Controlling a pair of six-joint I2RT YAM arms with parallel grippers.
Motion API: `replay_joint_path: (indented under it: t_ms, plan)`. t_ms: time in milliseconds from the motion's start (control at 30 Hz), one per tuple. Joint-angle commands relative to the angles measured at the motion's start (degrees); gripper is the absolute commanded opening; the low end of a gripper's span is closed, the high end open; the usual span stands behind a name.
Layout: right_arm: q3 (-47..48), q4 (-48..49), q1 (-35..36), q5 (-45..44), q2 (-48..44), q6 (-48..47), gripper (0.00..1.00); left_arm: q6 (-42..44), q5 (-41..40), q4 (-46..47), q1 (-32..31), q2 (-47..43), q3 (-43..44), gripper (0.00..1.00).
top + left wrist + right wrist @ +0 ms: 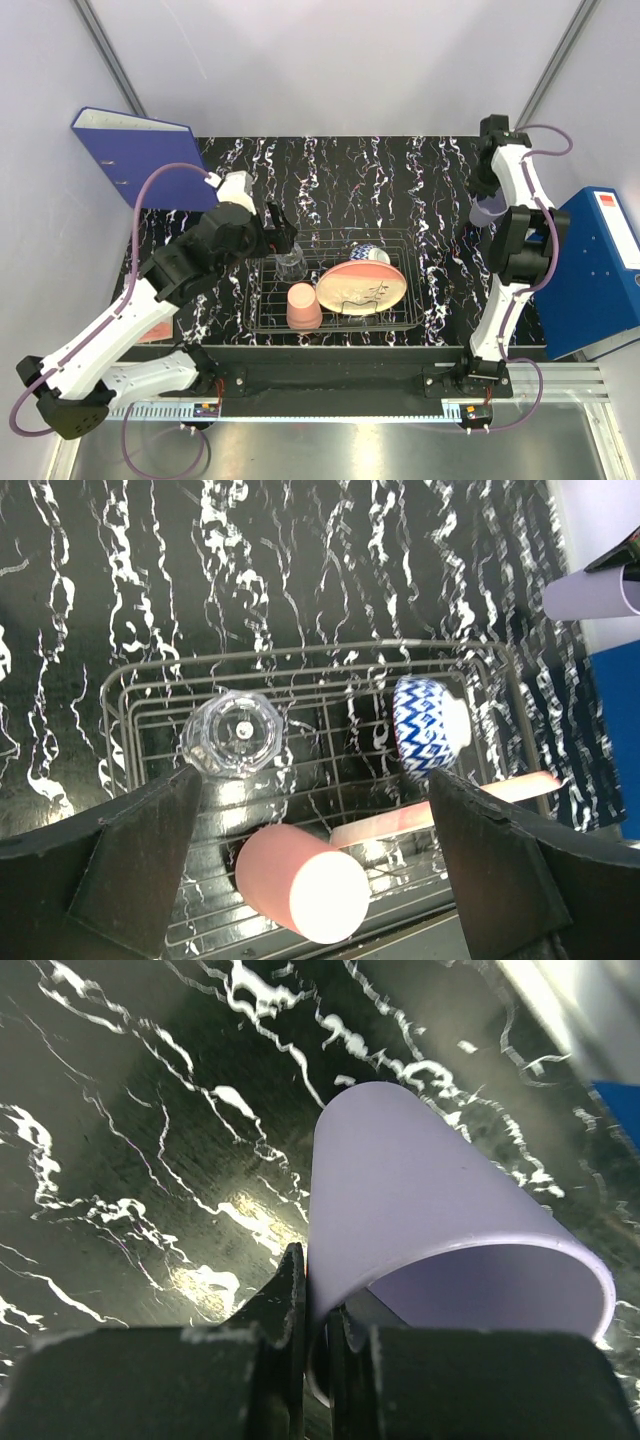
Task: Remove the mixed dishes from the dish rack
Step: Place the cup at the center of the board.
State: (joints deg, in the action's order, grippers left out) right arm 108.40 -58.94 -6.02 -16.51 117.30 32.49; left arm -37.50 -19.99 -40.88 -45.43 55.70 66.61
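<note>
The dark wire dish rack (pixel 408 250) sits mid-table. In it are a clear glass (pixel 291 262), a pink cup (pixel 304 306) upside down, a large pink plate (pixel 362 287) leaning, and a blue-and-white bowl (pixel 368 255). My left gripper (pixel 278 232) is open and empty above the rack's left end, over the glass. The left wrist view shows the rack (pixel 300 670), glass (pixel 232 733), bowl (pixel 428 725), pink cup (pixel 302 882) and plate (pixel 450 805) under the gripper (pixel 312 780). My right gripper (pixel 318 1300) is shut on the wall of the lavender cup (pixel 430 1190), held at the right (pixel 487 212) outside the rack.
A blue binder (pixel 140 155) lies at the back left of the marbled black table. A blue box (pixel 600 265) stands just right of the right arm. A reddish flat item (pixel 155 330) lies under the left arm.
</note>
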Motion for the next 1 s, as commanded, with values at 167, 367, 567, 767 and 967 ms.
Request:
replay_joint_path:
  t_ms: [167,367,567,767,967]
  plan:
    - [-3.7,9.1,-0.5,3.8,0.6,0.4,0.0,0.8,1.4,1.5,0.1,1.9,-0.9,0.99]
    - [-3.4,9.0,-1.5,4.7,1.6,0.2,0.4,0.7,1.7,1.5,0.1,3.2,-0.4,0.99]
    - [-3.5,10.1,-1.5,5.3,-2.7,0.2,0.83,0.8,1.7,1.5,0.0,3.4,-0.3,0.99]
    - [-0.5,12.5,-1.4,11.4,-12.9,3.0,1.0,2.2,0.4,1.1,0.0,3.3,0.4,0.99]
    - [3.9,13.4,1.3,17.7,-23.7,6.5,1.0,2.8,0.4,1.0,0.0,4.9,-1.4,0.99]
